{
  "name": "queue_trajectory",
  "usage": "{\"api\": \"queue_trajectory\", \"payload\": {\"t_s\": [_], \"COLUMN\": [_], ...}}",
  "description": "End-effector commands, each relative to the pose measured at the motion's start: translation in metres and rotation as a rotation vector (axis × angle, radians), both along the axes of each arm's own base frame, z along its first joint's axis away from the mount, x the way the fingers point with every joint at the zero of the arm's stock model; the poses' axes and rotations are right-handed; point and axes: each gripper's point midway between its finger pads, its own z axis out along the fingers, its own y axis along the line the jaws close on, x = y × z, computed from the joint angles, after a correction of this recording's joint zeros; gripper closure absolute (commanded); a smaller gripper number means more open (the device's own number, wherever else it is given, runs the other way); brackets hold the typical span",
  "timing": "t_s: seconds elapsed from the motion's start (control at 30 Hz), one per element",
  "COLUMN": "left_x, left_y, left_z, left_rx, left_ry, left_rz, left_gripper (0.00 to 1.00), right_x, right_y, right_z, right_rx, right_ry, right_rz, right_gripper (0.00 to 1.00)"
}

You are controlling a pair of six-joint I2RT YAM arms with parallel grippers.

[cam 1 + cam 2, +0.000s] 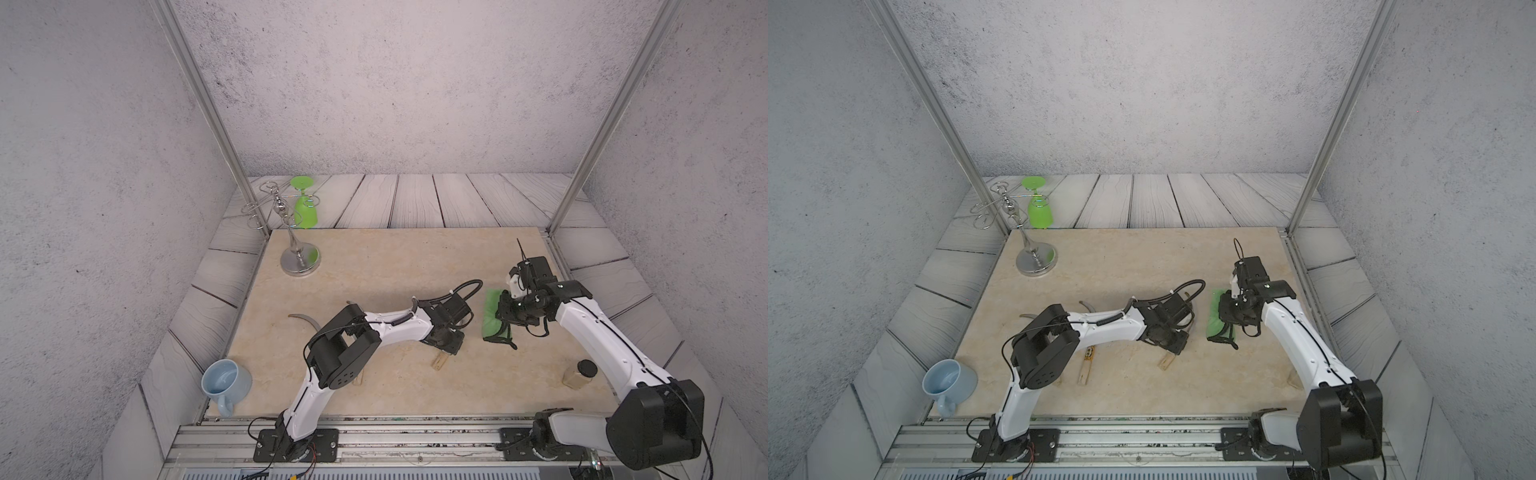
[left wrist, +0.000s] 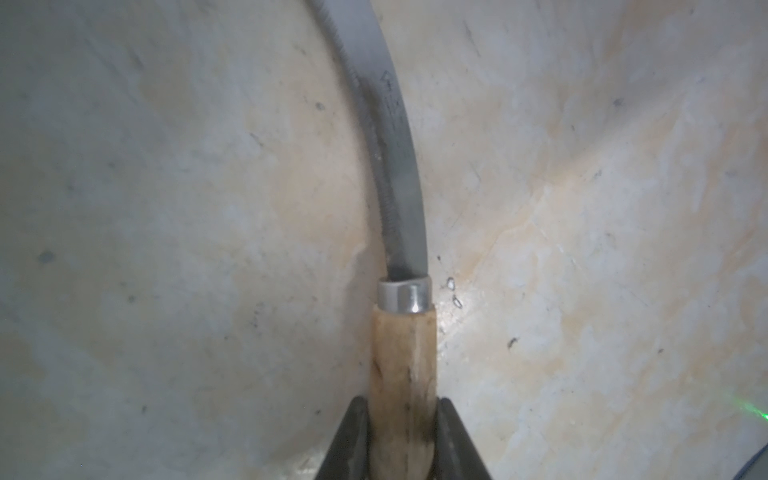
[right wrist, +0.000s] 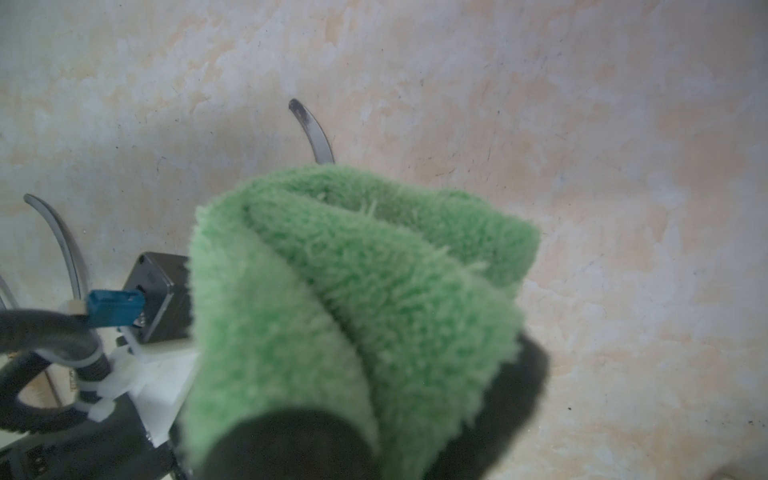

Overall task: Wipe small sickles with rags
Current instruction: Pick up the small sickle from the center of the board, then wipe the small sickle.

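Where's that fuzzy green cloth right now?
In both top views the green fuzzy cloth is pinched in the robot's right hand, at the right side of the beige tabletop, just beside the left hand gripping a sickle.

sickle (image 2: 405, 249): matt metal, rough wood | rag (image 3: 353, 291): fuzzy cloth | tabletop (image 2: 166, 208): maybe stone

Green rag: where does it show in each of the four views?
In a top view: green rag right of centre.
In a top view: same place.
Left wrist: not in it.
Right wrist: fills the centre.
Shared landmark: beige tabletop, in all four.
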Motion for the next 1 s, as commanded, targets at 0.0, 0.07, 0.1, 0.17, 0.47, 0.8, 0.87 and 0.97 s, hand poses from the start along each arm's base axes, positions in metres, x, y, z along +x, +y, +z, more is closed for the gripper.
{"api": "queue_trajectory", "payload": {"t_s": [0.0,0.07,0.1,0.17,0.47,0.8,0.87,0.97], "left_x": [-0.005,0.000,0.005,0.013,0.042,0.026,0.021,0.021], "left_y": [0.022,0.022,0.023,0.025,0.057,0.059,0.058,0.060], "left_z": [-0.030,-0.016,-0.006,0.015,0.129,0.216,0.230,0.247], "left_rx": [0.062,0.000,-0.042,-0.141,-0.630,-1.135,-1.206,-1.293], "left_ry": [0.054,0.043,0.037,0.030,-0.051,-0.139,-0.168,-0.198], "left_rz": [0.018,0.037,0.052,0.077,0.172,0.022,-0.024,-0.046], "left_gripper": [1.00,1.00,1.00,1.00,1.00,1.00,1.00,1.00], "right_x": [0.000,0.002,0.003,0.006,0.019,0.037,0.038,0.041], "right_y": [0.005,0.008,0.009,0.013,0.056,0.100,0.103,0.107], "right_z": [0.012,0.015,0.017,0.023,0.056,0.119,0.130,0.146], "right_rx": [0.053,0.074,0.088,0.125,0.418,0.793,0.814,0.859], "right_ry": [-0.047,-0.062,-0.072,-0.095,-0.169,-0.273,-0.288,-0.306], "right_rz": [0.021,0.025,0.026,0.035,0.131,0.284,0.309,0.337], "right_gripper": [0.77,0.77,0.77,0.77,0.77,0.78,0.78,0.78]}}
